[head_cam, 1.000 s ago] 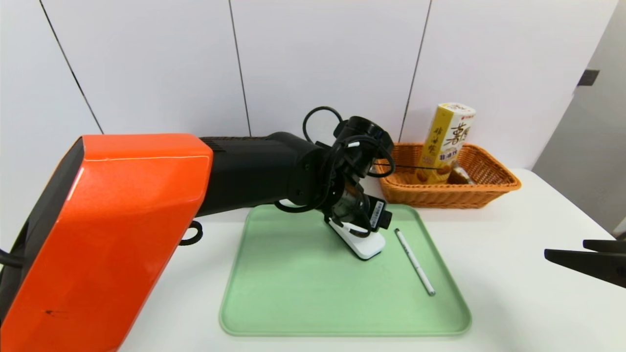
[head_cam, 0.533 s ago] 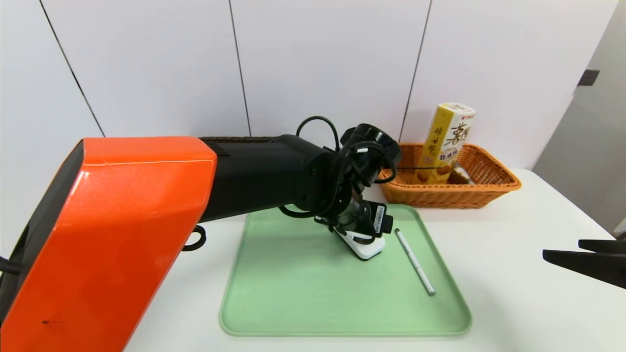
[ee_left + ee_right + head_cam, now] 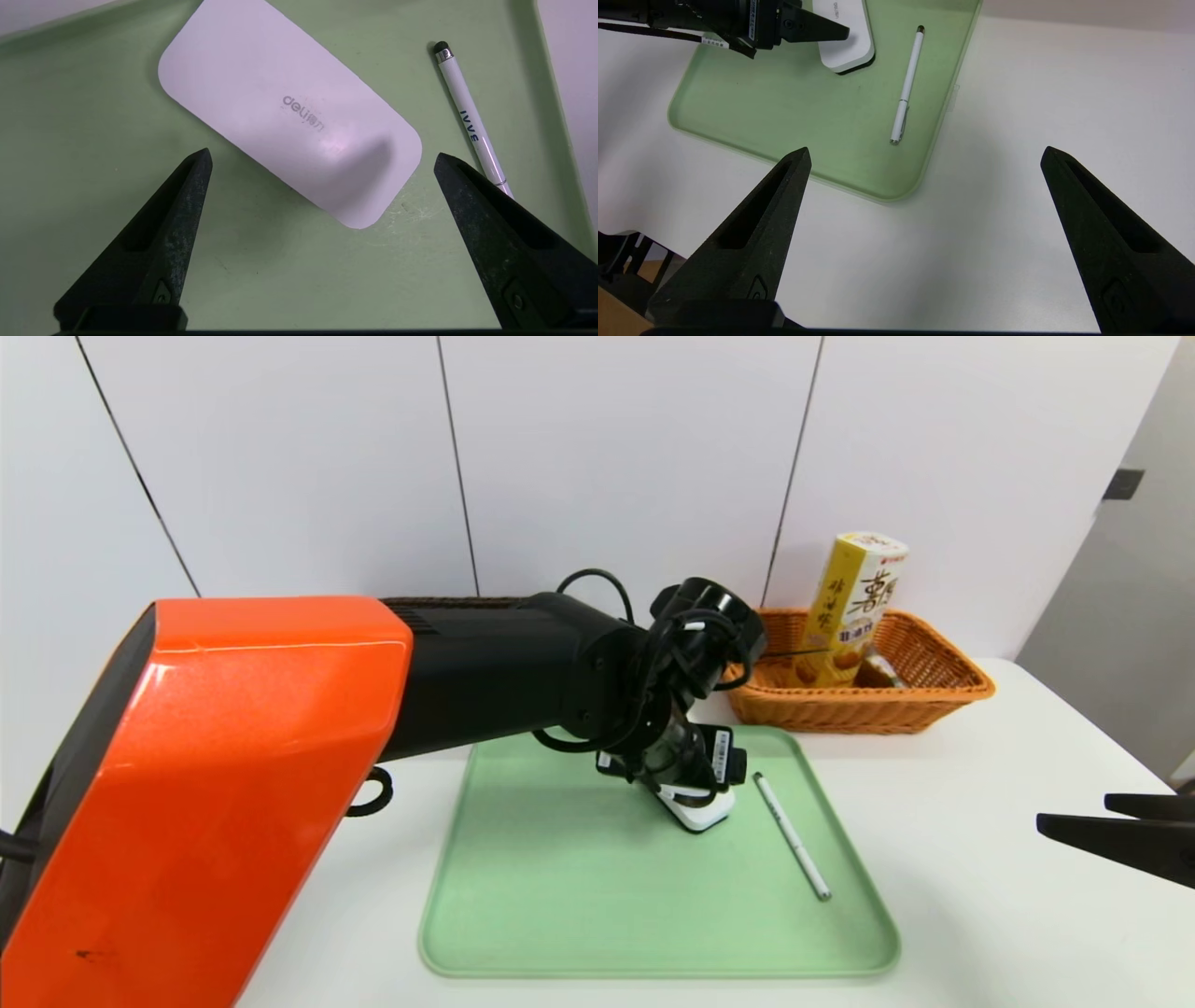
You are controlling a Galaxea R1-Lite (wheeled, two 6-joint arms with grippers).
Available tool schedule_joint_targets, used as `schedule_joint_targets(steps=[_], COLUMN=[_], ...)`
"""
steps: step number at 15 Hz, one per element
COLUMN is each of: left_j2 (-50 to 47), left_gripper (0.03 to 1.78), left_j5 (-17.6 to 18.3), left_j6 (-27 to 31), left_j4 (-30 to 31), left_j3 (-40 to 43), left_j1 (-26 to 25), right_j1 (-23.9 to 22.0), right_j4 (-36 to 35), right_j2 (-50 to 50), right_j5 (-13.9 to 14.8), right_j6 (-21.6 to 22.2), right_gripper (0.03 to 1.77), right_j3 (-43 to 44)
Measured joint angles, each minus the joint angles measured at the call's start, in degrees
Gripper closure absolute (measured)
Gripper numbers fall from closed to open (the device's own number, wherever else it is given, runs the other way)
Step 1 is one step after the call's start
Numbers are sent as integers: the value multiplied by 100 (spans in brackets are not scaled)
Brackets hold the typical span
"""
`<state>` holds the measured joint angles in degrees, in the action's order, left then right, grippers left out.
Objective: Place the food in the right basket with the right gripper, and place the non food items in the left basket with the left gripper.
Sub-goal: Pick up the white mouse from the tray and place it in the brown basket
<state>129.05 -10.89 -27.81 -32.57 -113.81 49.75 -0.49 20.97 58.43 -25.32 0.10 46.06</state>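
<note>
A flat white device (image 3: 280,107) marked "deli" lies aslant on the green tray (image 3: 560,896). A white pen (image 3: 792,835) lies beside it to the right. My left gripper (image 3: 321,154) hangs open just over the device's near end, one finger on each side and clear of it. In the head view the left gripper (image 3: 691,784) covers most of the device (image 3: 700,814). The right basket (image 3: 934,695) is orange wicker and holds a tall yellow snack box (image 3: 854,607). My right gripper (image 3: 925,149) is open and empty over bare table, right of the tray.
My large orange and black left arm (image 3: 233,756) crosses the left half of the head view. Above it shows only a dark woven rim (image 3: 448,602), perhaps the left basket. A white wall stands close behind the table.
My left gripper has shifted slightly right and lower onto the white device. The right gripper, pen and basket have not moved.
</note>
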Motion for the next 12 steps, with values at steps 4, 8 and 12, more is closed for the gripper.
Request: schedule_joint_targets(steps=[4,8,12], left_j2=[4,30,63], left_gripper=[12,12,12], left_j5=[-16,-143,-986], left_j6=[-162,-135,162], left_j4=[-13,46,74], left_j3=[0,0,2], left_j1=[0,0,83], right_j1=[5,5,5], right_j4=[0,-5,-7], right_j2=[-11,-20,-24], right_j5=[-9,-9,-20], right_j6=[-2,6,11], right_gripper=[9,9,9], right_j3=[-2,-26,-50])
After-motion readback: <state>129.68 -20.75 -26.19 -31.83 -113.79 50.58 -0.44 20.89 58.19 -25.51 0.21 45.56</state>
